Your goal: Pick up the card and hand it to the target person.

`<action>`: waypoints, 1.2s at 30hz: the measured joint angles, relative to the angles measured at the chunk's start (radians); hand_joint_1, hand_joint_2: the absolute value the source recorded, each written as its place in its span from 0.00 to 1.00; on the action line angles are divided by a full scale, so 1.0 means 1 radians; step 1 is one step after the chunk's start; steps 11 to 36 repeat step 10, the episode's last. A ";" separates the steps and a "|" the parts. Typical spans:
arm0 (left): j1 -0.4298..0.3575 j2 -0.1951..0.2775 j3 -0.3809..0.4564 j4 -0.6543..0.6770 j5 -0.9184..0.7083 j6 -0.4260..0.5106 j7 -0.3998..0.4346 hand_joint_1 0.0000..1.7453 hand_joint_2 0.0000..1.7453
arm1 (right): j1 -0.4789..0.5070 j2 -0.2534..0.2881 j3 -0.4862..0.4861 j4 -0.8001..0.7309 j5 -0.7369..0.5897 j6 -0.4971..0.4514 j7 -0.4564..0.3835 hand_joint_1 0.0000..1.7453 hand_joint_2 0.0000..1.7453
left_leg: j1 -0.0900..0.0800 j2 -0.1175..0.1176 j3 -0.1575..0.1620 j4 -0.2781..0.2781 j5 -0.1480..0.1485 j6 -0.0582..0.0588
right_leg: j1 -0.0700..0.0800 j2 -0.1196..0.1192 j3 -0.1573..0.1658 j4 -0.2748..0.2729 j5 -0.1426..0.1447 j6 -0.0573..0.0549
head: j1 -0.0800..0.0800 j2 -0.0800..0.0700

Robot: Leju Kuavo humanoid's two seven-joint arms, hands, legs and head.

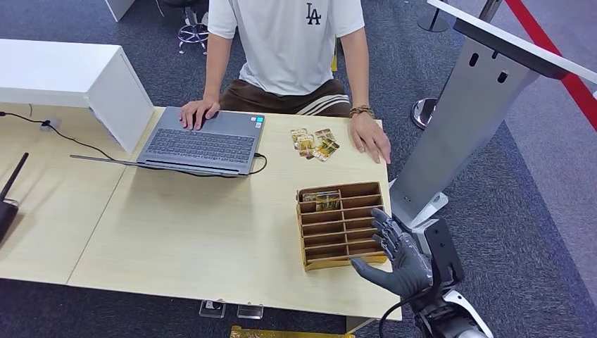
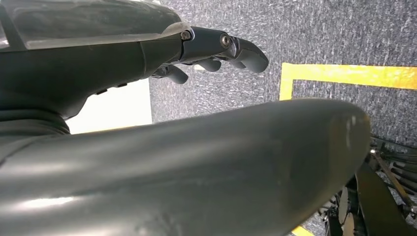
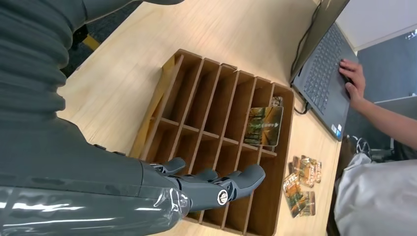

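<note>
card: lies in a far slot of the box, on the side nearest the person. Not picked up yet.
more cards: a small pile on the desk past the box, just beside the person's hand. Can't tell if those were given over.
right hand: empty, fingers apart, at the near corner of the box, over its edge. Holds nothing.
left hand: hangs over the floor, away from the box. Fingers bent a bit, nothing in them; can't tell open or closed.
done: I think nothing so far w/ this card.
left to do: reach across the box to the card, grab it, lift, pass it to the person.
head view gives: whole desk, laptop, person sitting past the box.
right wrist view gives: close look into the slots; card leans flat in one, other slots look bare.
left wrist view gives: left hand, grey floor, yellow tape.
</note>
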 joint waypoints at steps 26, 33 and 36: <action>0.000 0.000 0.000 0.000 0.004 0.006 0.000 0.00 0.00 | 0.023 -0.037 -0.007 -0.036 -0.002 -0.028 0.013 0.00 1.00 | 0.000 0.000 0.000 0.000 0.000 0.000 | 0.000 0.000 0.000 0.000 0.000 0.000 | 0.000 0.000; 0.000 0.000 0.000 0.000 0.004 0.006 0.000 0.00 0.00 | 0.023 -0.037 -0.007 -0.036 -0.002 -0.028 0.013 0.00 1.00 | 0.000 0.000 0.000 0.000 0.000 0.000 | 0.000 0.000 0.000 0.000 0.000 0.000 | 0.000 0.000; 0.000 0.000 0.000 0.000 0.004 0.006 0.000 0.00 0.00 | 0.023 -0.037 -0.007 -0.036 -0.002 -0.028 0.013 0.00 1.00 | 0.000 0.000 0.000 0.000 0.000 0.000 | 0.000 0.000 0.000 0.000 0.000 0.000 | 0.000 0.000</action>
